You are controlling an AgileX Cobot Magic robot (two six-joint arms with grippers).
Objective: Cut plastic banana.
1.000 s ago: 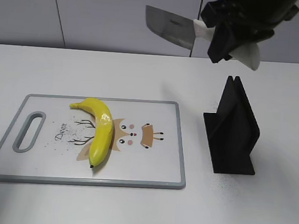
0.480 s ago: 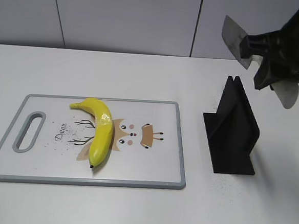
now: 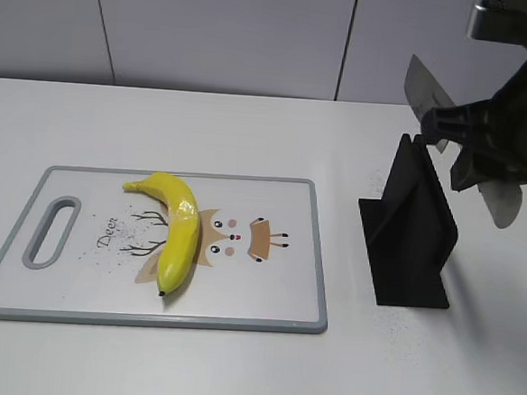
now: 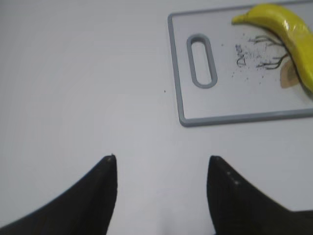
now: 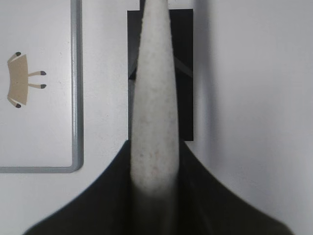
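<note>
The yellow plastic banana [image 3: 178, 232] lies whole on the white cutting board [image 3: 275, 289], its dark tip toward the front; its upper half also shows in the left wrist view [image 4: 288, 29]. My right gripper [image 3: 484, 150] is shut on the white handle [image 5: 152, 98] of a knife, whose grey blade [image 3: 425, 87] points up and left above the black knife stand [image 3: 410, 235]. In the right wrist view the gripper [image 5: 154, 156] holds the handle directly over the stand [image 5: 186, 49]. My left gripper [image 4: 161, 159] is open and empty over bare table, off the handle end of the board [image 4: 230, 98].
The board has a grey rim and a handle slot [image 3: 51, 231] at its left end; a deer drawing is printed on it [image 3: 234, 236]. The stand sits to the right of the board's right edge [image 5: 76, 98]. A grey wall runs behind the table.
My right gripper has carried the knife from above the table's middle to the right and slightly down, over the stand. The banana has not moved.
</note>
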